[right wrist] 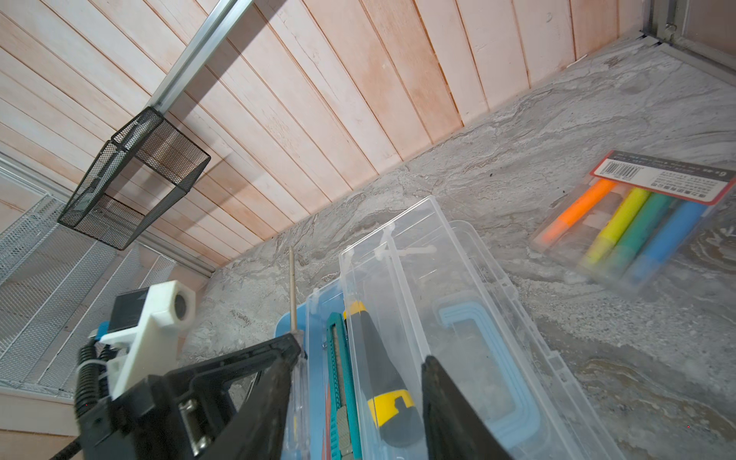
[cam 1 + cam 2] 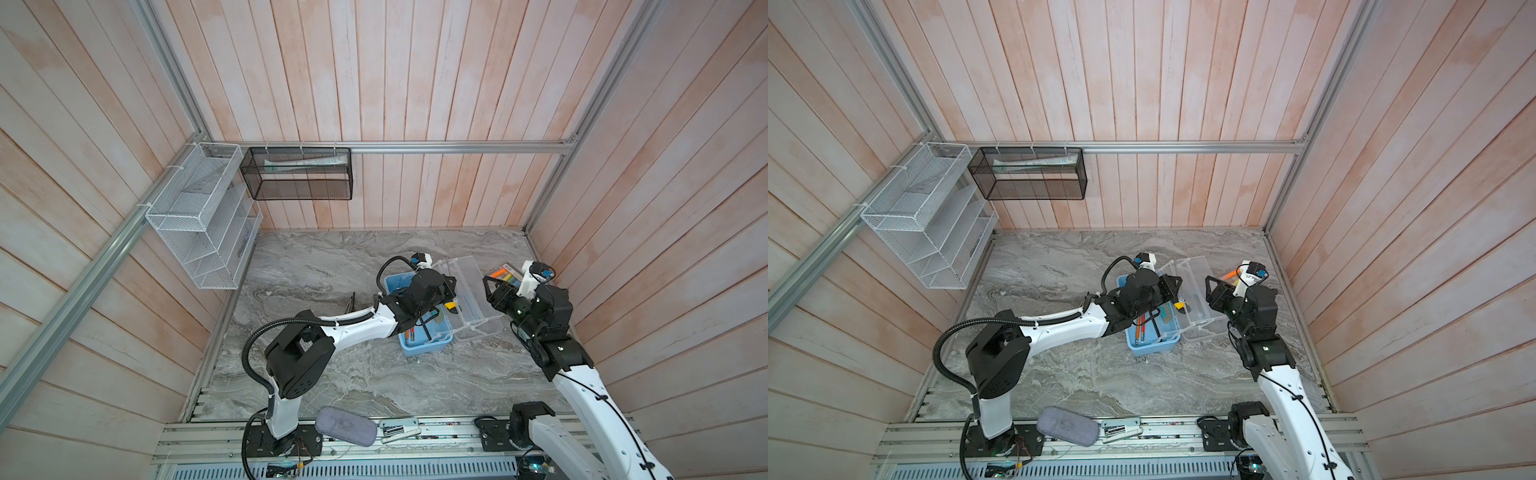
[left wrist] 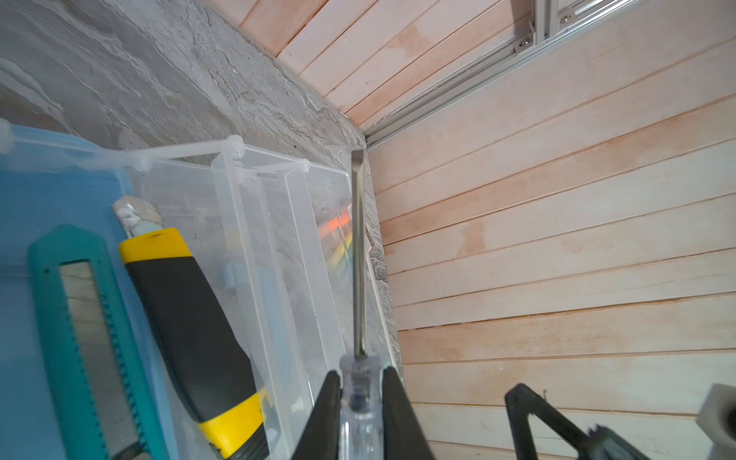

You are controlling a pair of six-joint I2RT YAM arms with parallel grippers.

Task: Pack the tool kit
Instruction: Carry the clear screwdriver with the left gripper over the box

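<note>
Marble-look tabletop [image 2: 332, 374], plank walls. Light-blue tool box [image 2: 428, 347] mid-table, clear lid [image 2: 473, 299] hinged open. My left gripper [image 3: 360, 394] clamped on screwdriver [image 3: 358, 259] over box. I judge it light, stiff, clear handle slick: hold mid-handle. My right gripper [image 1: 360, 352] near lid, fingers apart, holding nothing. Marker pack [image 1: 637, 223]: barcode label, print unreadable.

A box [image 2: 428, 348] sits on the table [image 2: 332, 266], its lid [image 2: 469, 282] open to the right. A marker pack [image 2: 506, 273] lies behind and right of the lid, a pouch [image 2: 345, 426] at the front edge.
</note>
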